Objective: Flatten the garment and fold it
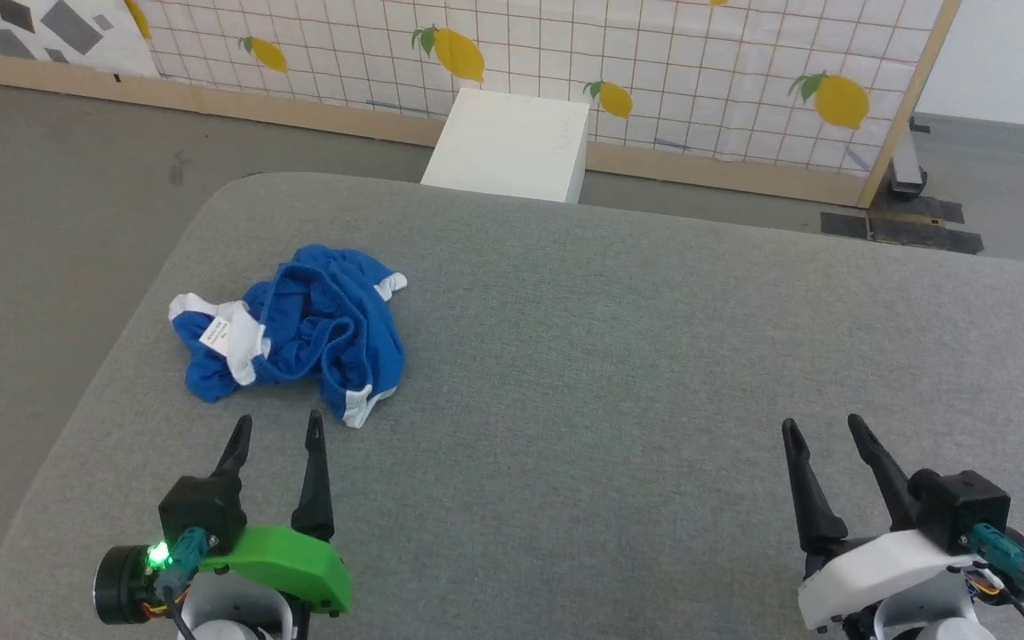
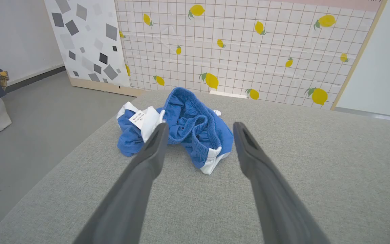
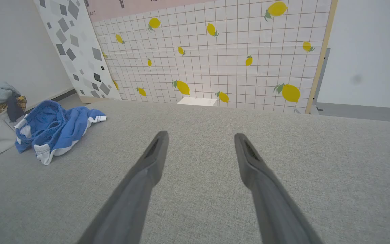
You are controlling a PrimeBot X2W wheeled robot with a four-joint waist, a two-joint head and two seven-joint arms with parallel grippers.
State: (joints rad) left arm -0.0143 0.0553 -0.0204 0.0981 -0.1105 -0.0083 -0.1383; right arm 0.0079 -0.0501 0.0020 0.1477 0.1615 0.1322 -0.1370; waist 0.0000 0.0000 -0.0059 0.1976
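1. Hovering with its two fingers spread wide, the left gripper (image 1: 280, 418) holds nothing. Its tips point at the garment and stop just short of it, apart from the cloth.
2. The right gripper (image 1: 821, 423) is parted just as wide and is also empty. It hangs over bare surface, well apart from the garment.
3. The garment (image 1: 316, 324) lies in a crumpled heap on the grey padded surface (image 1: 619, 373), toward its left side.
   - The waistband is bunched.
   - A white-trimmed hem corner (image 1: 357, 404) juts toward the left gripper.
   - A white label (image 1: 217, 332) shows on the heap's left.
4. The task appears to be at its very start: nothing is grasped and flattening has not begun.
5. The next move probably calls for the left gripper to go forward and down onto an edge. The near hem corner is the closest one. The right arm would have to reach far across for a second hold, so the cloth can be drawn open.
6. Beyond the surface, a white box (image 1: 512, 142) stands against a lemon-patterned panel (image 1: 699, 62).
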